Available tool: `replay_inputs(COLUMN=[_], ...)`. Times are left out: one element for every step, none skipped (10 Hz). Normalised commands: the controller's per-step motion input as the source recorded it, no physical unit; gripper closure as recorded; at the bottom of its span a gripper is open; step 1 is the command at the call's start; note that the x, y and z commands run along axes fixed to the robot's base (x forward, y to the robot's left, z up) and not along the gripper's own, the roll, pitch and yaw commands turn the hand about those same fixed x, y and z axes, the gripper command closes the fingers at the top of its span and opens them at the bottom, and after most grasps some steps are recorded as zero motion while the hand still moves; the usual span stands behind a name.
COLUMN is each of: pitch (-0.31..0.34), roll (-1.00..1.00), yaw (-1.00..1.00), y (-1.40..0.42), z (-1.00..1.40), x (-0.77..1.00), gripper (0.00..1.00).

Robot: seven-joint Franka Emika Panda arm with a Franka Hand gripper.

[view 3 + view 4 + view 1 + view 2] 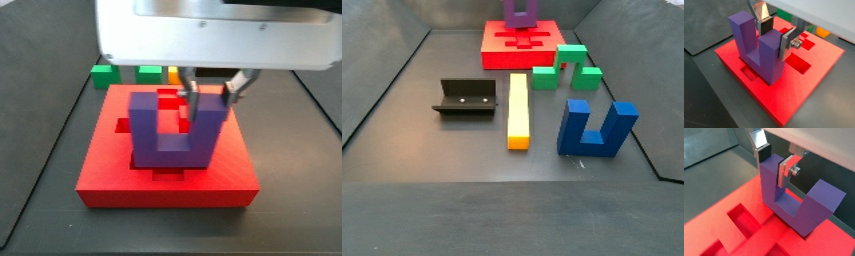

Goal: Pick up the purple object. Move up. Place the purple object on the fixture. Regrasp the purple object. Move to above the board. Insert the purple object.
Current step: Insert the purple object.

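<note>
The purple object [754, 50] [797, 203] stands on the red board [811, 85] [724, 235] with its two prongs up and its base down among the recessed slots. In both wrist views my gripper [775, 44] [774, 172] straddles one prong, with a silver finger [784, 173] flat against one side and the dark pad [763, 153] against the other. A side view shows the same: the block [167, 135] stands upright on the board [167, 185] under the gripper [211, 98]. The black fixture [465, 98] stands apart on the floor, with nothing on it.
A yellow bar [519, 110] lies beside the fixture. A green arch block [565, 65] stands near the board's corner, and a blue two-pronged block [596, 130] stands nearer the front. Dark walls enclose the floor.
</note>
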Motion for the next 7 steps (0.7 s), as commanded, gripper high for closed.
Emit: replay_inputs(pitch=[-0.164, -0.109, -0.029, -0.034, -0.011, 0.000, 0.000], roll=[0.00, 0.00, 0.04, 0.06, 0.11, 0.15, 0.21], yaw=[0.05, 0.00, -0.05, -0.10, -0.12, -0.11, -0.05], y=[0.00, 0.00, -0.07, -0.12, -0.13, -0.10, -0.04], z=[-0.04, 0.00, -0.19, -0.32, -0.30, -0.21, -0.19], x=[-0.54, -0.22, 0.25, 0.42, 0.53, 0.57, 0.43], gripper=[1.00, 1.00, 1.00, 1.00, 1.00, 1.00, 1.00])
